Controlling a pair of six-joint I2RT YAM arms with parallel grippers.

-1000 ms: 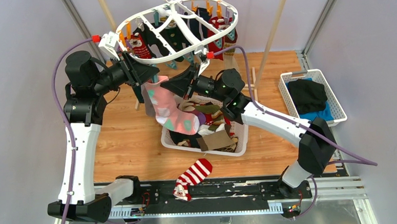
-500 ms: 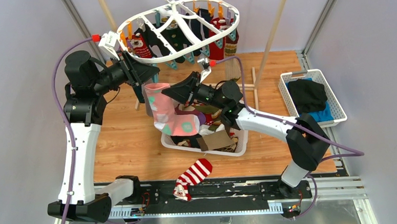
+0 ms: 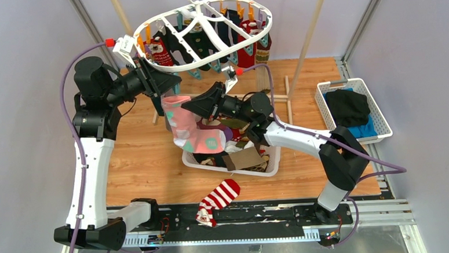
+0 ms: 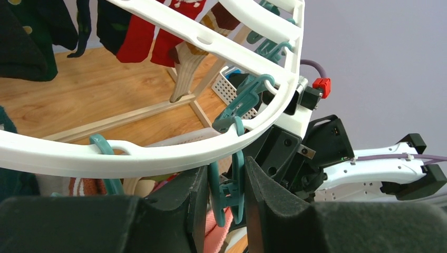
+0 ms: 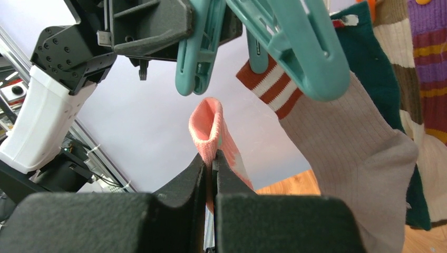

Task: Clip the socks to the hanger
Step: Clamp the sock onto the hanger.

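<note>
The white oval hanger [image 3: 190,64] hangs at the back, with several socks clipped along its far side. My left gripper [image 3: 171,86] is under its near rim [image 4: 132,155]. It is shut on a dangling teal clothespin [image 4: 232,190], one finger on each handle. My right gripper [image 3: 187,105] is shut on the cuff of a pink sock with teal patches [image 3: 190,131]. It holds the cuff [image 5: 208,121] upright, just below the tip of that teal clothespin [image 5: 197,47] and not touching it. A grey sock with a red-white cuff [image 5: 342,153] hangs from a neighbouring teal pin.
A white basket [image 3: 273,159] full of mixed socks stands under my right arm. A red-white striped sock [image 3: 217,199] lies on the front rail. A second white basket [image 3: 377,104] at the right holds black and blue clothes. A wooden pole frame [image 3: 310,35] stands behind.
My right gripper has moved a little down with the pink sock, bringing the cuff under the left gripper's clothespin. The hanger swung slightly. The left arm has held still.
</note>
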